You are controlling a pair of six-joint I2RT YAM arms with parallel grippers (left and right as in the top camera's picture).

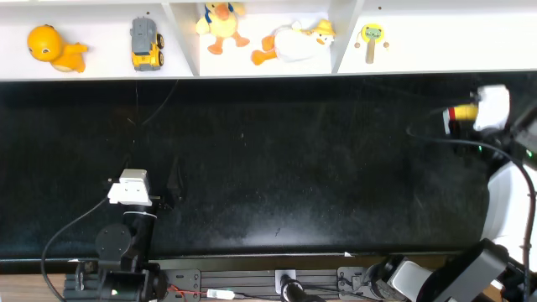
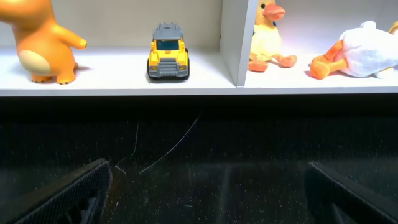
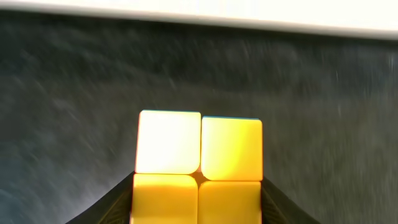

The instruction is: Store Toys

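A yellow puzzle cube (image 3: pixel 199 165) sits clamped between my right gripper's (image 3: pixel 198 205) fingers, above the black table. From above, that gripper (image 1: pixel 460 113) is at the far right of the table, a bit of yellow and red showing at its tip. My left gripper (image 2: pixel 205 199) stands open and empty near its base (image 1: pixel 132 189), facing the shelf. On the white shelf (image 1: pixel 252 71) stand an orange figure (image 1: pixel 54 48), a yellow toy truck (image 1: pixel 146 44), a yellow duck (image 1: pixel 221 25), a white plush duck (image 1: pixel 294 42) lying down, and a small rattle toy (image 1: pixel 371 39).
The shelf has dividers (image 2: pixel 233 40) forming compartments; the right compartment holds the rattle toy with room beside it. The black table (image 1: pixel 294 159) spreads between the arms and the shelf. Cables (image 1: pixel 436 134) run near the right arm.
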